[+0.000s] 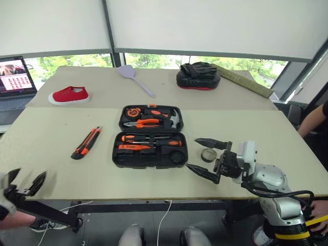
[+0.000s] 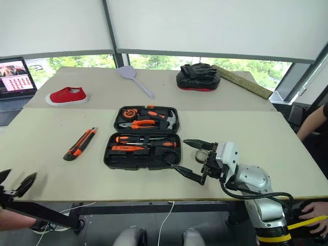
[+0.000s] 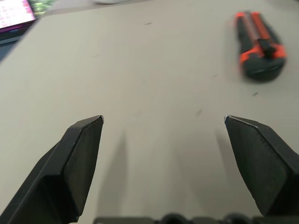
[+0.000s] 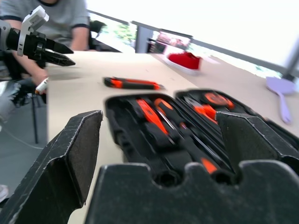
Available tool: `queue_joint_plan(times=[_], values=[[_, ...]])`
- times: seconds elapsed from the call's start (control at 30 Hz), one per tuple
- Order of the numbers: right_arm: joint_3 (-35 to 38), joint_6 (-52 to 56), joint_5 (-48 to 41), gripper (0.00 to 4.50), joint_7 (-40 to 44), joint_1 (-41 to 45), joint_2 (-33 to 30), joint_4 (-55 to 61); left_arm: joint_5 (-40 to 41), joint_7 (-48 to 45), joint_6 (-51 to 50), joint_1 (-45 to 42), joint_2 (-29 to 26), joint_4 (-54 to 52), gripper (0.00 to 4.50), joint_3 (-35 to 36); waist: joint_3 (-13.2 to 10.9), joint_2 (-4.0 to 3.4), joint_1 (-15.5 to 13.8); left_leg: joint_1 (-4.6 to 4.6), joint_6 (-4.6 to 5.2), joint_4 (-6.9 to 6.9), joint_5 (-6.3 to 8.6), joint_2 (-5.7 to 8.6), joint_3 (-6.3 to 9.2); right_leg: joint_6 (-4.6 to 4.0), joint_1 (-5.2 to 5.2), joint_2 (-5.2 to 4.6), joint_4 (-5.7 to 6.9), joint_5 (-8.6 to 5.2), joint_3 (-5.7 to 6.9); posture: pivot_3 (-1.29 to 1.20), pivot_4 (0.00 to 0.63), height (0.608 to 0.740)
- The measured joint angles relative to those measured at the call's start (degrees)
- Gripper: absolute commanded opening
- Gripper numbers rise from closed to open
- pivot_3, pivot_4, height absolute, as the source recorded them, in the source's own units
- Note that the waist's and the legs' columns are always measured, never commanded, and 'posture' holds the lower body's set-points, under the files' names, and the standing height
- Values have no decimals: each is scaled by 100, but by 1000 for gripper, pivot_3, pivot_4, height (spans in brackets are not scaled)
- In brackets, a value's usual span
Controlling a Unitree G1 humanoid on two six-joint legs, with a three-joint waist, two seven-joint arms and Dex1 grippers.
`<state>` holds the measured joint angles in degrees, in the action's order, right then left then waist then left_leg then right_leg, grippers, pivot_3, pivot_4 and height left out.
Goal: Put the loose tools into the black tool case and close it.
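The black tool case (image 1: 116, 156) lies open in the middle of the near table. Two orange-and-black screwdrivers (image 1: 151, 138) rest in its near half, beside other tools. An orange-black utility knife (image 1: 86, 142) lies loose on the table to the left of the case. A small grey tape roll (image 1: 208, 155) sits just right of the case. My right gripper (image 1: 192, 154) hovers open right of the case, its fingers on either side of the roll and pointing at the case. My left gripper (image 1: 28, 174) is open and empty at the table's near left edge, well short of the knife (image 3: 259, 44).
On the far table lie a red shoe (image 1: 69, 95), a purple spatula (image 1: 136, 77), a black padded mitt (image 1: 199, 77) and a long board (image 1: 243, 81). A laptop (image 1: 15, 77) stands at the far left. A person's arm (image 1: 310, 120) shows at the right edge.
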<state>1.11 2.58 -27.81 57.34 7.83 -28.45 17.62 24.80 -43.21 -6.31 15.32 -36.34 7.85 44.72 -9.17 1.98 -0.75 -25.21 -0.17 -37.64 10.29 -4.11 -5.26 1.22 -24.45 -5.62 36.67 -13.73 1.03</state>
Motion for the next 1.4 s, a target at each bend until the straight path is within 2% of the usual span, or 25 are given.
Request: queue_joint_plan(times=[0.1,0.17,0.27,0.37,0.5,0.63,0.73,0.8,0.83,0.9,0.97,1.07,1.23,1.4], values=[[-67,-64,2,4500,-6,9,104,3,160,-1,-323,-61,-14,-316,4468,-146,3,4,-49,-2,-1,1,1,-4,-3,-2,1,-17,-3,2,16,0,150,740],[-93,-77,10,4500,-12,52,117,0,249,42,-810,-404,-216,-430,4468,-431,3,4,-71,-5,-1,3,1,-4,-8,-1,0,-20,0,2,28,0,150,740],[-124,-86,22,4500,-27,199,143,-4,326,215,-1680,-1126,-644,-630,4468,-976,5,8,-51,-5,-2,3,0,-5,-14,-3,-1,-9,-1,5,33,0,150,740],[-175,-92,61,4500,-57,291,173,-30,210,617,-2622,-2292,-914,-493,4468,-1682,6,9,-31,-9,-1,3,-3,0,-12,8,18,5,7,21,37,0,150,740],[-250,-92,89,4500,-81,282,177,-24,-102,888,-3169,-3102,-927,-167,4468,-2497,8,11,67,-6,37,5,-20,-4,-15,5,19,34,9,28,-1,0,150,740],[-264,-89,146,4500,-136,262,150,-11,-621,950,-3108,-3734,-811,693,4468,-3287,7,14,105,-5,36,25,-19,-5,-16,1,11,43,11,22,-3,0,150,740],[-274,-64,175,4500,-179,239,133,8,-890,810,-3052,-4134,-869,1146,3789,-3610,7,14,95,1,34,30,-21,-5,-17,-1,12,42,14,21,-2,0,150,740],[-282,14,172,4500,-186,237,96,76,-982,631,-3053,-4296,-931,1299,3189,-3821,8,13,86,8,32,30,-21,-4,-18,-1,18,40,14,21,-4,0,150,740],[-285,59,166,4500,-170,236,56,120,-1017,544,-3032,-4341,-943,1342,2723,-3881,8,12,86,11,31,30,-22,-3,-19,-2,19,39,13,21,-8,0,150,740],[-297,160,135,4500,-104,223,-46,194,-1029,369,-2883,-4359,-943,1423,2062,-3907,8,12,88,12,30,30,-22,-3,-19,-2,18,39,13,21,-10,0,150,740],[-297,170,87,4500,-95,214,-55,211,-1040,205,-2625,-4321,-943,1495,1629,-3892,8,13,90,14,30,30,-23,-3,-18,-4,17,40,14,21,-12,0,150,740],[-294,188,57,4500,-93,212,-62,212,-936,-316,-1879,-4211,-929,1596,1629,-3804,6,15,81,8,30,30,-23,-4,-18,-7,13,39,12,22,-12,0,150,740],[-245,211,0,4500,-3,213,-253,218,-673,-2576,68,-4233,-1275,1365,1629,-3863,5,17,23,-3,30,30,-22,3,-23,-6,10,29,0,20,-12,0,150,740],[-90,557,-281,4500,216,184,-655,214,-718,-3781,532,-4338,-1287,558,1629,-4574,5,17,-6,-3,33,29,-22,6,-23,-1,15,30,1,19,-15,0,150,740]])
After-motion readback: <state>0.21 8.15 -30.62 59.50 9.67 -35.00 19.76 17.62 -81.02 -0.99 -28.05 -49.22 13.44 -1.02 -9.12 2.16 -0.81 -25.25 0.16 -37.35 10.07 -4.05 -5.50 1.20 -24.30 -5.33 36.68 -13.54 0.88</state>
